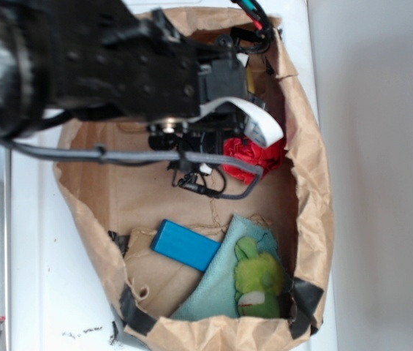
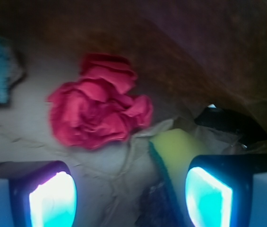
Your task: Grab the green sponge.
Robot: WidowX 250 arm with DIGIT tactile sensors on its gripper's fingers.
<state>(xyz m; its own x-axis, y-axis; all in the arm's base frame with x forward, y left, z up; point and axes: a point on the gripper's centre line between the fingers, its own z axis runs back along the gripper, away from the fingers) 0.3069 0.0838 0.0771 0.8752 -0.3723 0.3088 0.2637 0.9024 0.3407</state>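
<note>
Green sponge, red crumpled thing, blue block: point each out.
green sponge (image 2: 178, 146): wrist view, on its yellow face.
red crumpled thing (image 2: 98, 111): wrist view, on its middle folds.
blue block (image 1: 186, 245): exterior view, on its top face.

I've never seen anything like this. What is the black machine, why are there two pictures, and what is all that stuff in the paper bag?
The black machine is a robot arm reaching into a brown paper bag. One picture looks down from outside; the other comes from a camera on the arm's wrist, so its open gripper frames the bottom edge, holding nothing. Inside lie a crumpled red cloth, a green sponge with a yellow face, a blue block, a teal cloth and a green plush toy.
</note>
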